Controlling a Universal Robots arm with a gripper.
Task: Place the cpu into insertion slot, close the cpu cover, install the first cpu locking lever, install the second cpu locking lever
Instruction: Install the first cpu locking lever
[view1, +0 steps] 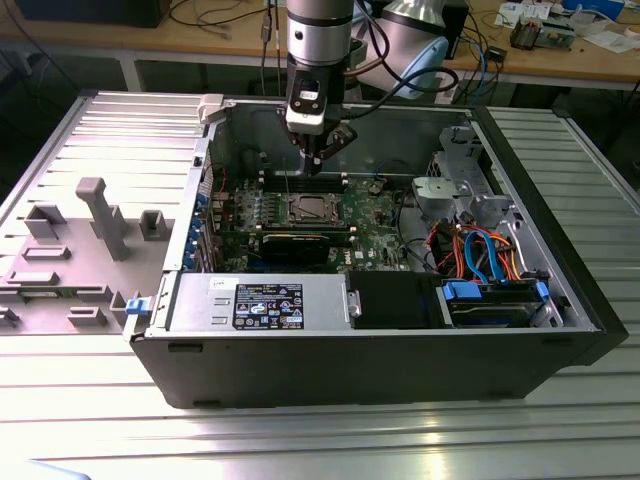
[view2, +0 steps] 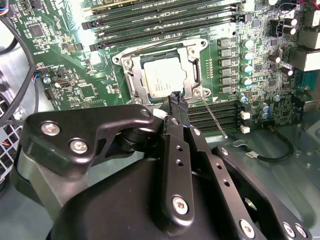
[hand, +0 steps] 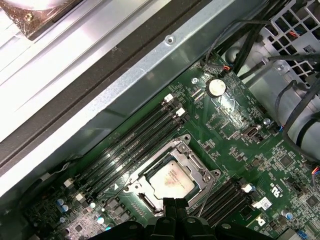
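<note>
The cpu (view2: 164, 75) (hand: 171, 180) lies flat in the insertion slot (view1: 305, 208) on the green motherboard, silvery top up. The cpu cover (view2: 133, 79) (hand: 199, 173) lies down around it as a metal frame. One thin locking lever (view2: 214, 119) (hand: 205, 196) sticks out slantwise from a corner of the socket, away from the frame. In both wrist views my gripper (view2: 176, 98) (hand: 175, 203) hovers just over the socket's edge beside that lever, its black fingers pressed together with nothing between them. In the exterior view the gripper (view1: 318, 152) hangs above the board inside the open case.
Long black memory slots (view2: 165, 20) (hand: 130, 145) flank the socket. The case's metal wall (hand: 150, 65) runs close behind them. A power supply (view1: 255, 300) and a drive cage with blue and orange cables (view1: 480, 250) fill the case's front and the exterior view's right. Grey fixtures (view1: 100, 215) stand outside.
</note>
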